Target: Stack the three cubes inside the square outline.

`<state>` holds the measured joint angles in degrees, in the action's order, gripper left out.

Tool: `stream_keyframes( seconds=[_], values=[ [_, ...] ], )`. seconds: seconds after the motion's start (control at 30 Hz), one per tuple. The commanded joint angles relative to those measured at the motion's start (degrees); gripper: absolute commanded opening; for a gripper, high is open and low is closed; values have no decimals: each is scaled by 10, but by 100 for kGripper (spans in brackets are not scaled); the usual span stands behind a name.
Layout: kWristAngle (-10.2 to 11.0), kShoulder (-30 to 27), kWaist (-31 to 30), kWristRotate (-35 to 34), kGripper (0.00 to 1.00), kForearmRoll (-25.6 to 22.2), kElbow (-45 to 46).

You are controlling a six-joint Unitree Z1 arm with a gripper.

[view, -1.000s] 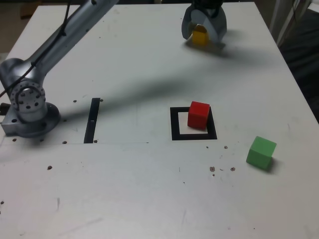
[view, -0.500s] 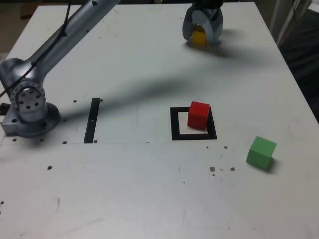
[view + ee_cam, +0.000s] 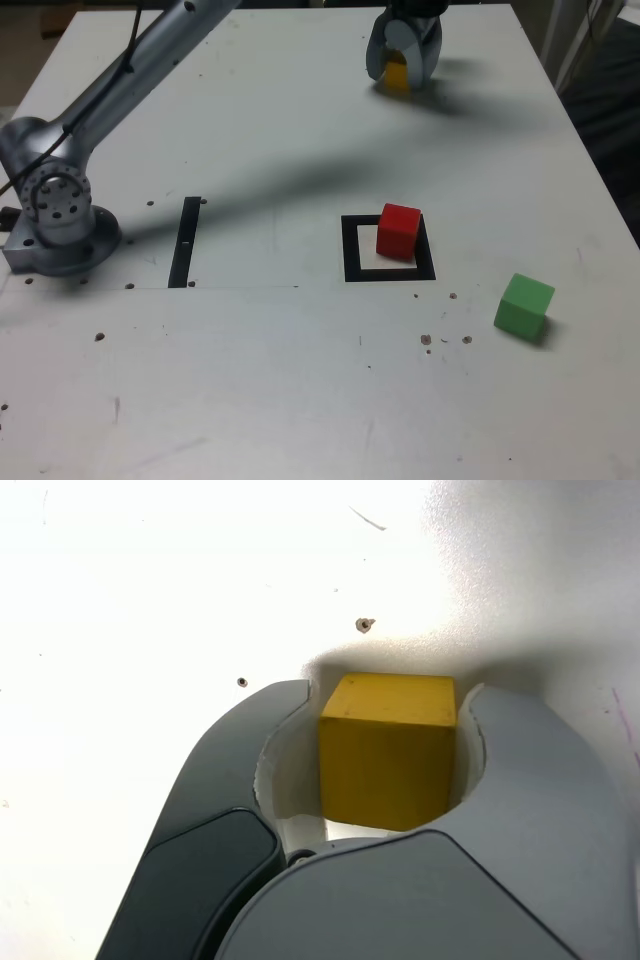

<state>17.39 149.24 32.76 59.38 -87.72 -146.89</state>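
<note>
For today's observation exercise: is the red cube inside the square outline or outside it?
Inside. The red cube sits on the pale centre of the square outline, toward its far right corner in the exterior view.

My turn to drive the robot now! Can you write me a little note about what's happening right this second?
Gripper: at the far end of the table, jaws closed against both sides of the yellow cube, which sits on the table, not lifted.
Red cube: already inside the square outline, toward its far corner on the exterior view's right.
Green cube: loose on the table, to the exterior view's right of the outline.
Done: red placed.
Left: lift yellow, stack it on red, then fetch green and put it on top.
</note>
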Motion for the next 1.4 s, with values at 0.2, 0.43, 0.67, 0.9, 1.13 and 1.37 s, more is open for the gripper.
stream_keyframes(
  seconds=[0.2,0.43,0.67,0.9,1.13,1.37],
  values=[
    [-15,-40,-9,-19,29,2,35],
    [-34,-110,-36,-63,29,3,115],
    [-36,-178,-76,-111,29,5,193],
    [-36,-247,-123,-179,29,22,288],
    [-44,-309,-178,-267,29,59,389],
    [-52,-356,-236,-343,29,83,465]
  ],
)
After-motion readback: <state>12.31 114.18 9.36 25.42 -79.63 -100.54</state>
